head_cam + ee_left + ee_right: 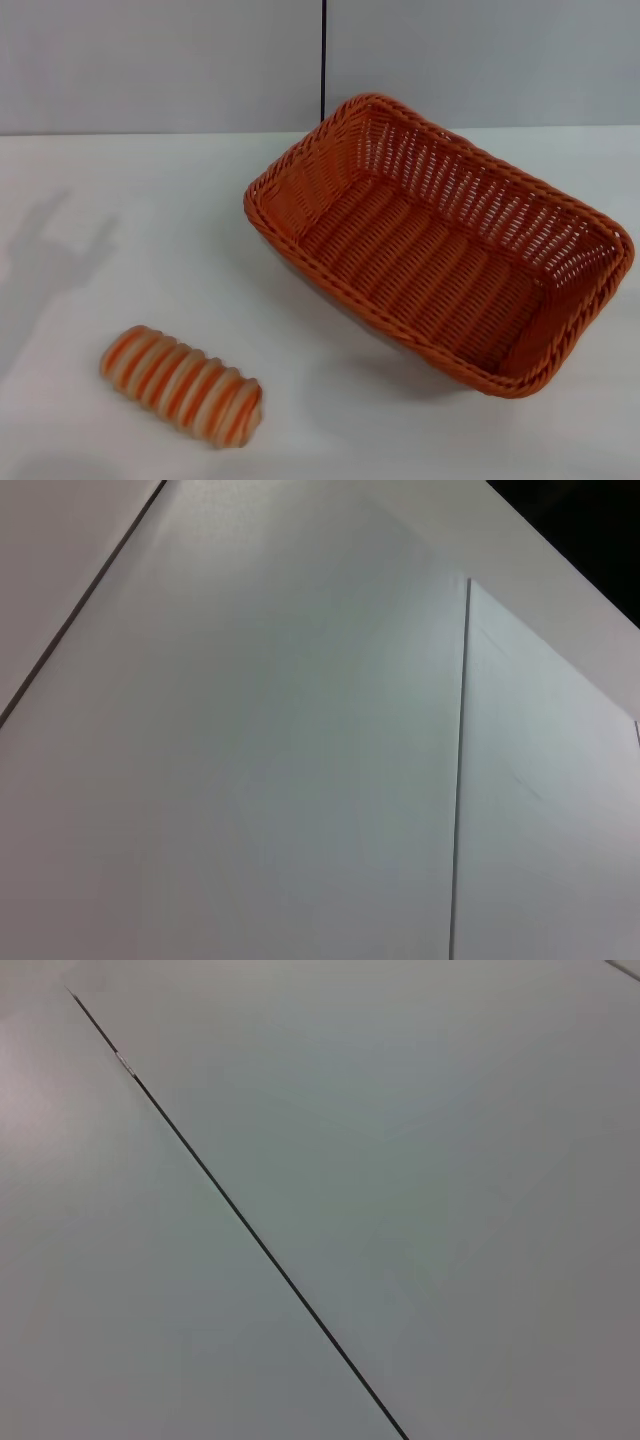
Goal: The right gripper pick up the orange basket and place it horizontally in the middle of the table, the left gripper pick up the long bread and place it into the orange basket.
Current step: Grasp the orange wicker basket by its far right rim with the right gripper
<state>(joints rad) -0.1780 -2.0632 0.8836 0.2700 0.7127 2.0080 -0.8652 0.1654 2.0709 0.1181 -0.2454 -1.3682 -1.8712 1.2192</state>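
The orange basket [440,240] sits on the white table [150,220] right of centre in the head view, turned diagonally, with nothing inside it. The long bread [182,385], orange and cream striped, lies at the front left of the table, well apart from the basket. Neither gripper shows in any view. A gripper-shaped shadow falls on the table at the far left. The left and right wrist views hold only pale panels with dark seams.
A pale wall with a dark vertical seam [323,60] stands behind the table's far edge. Bare tabletop lies between the bread and the basket and across the front right.
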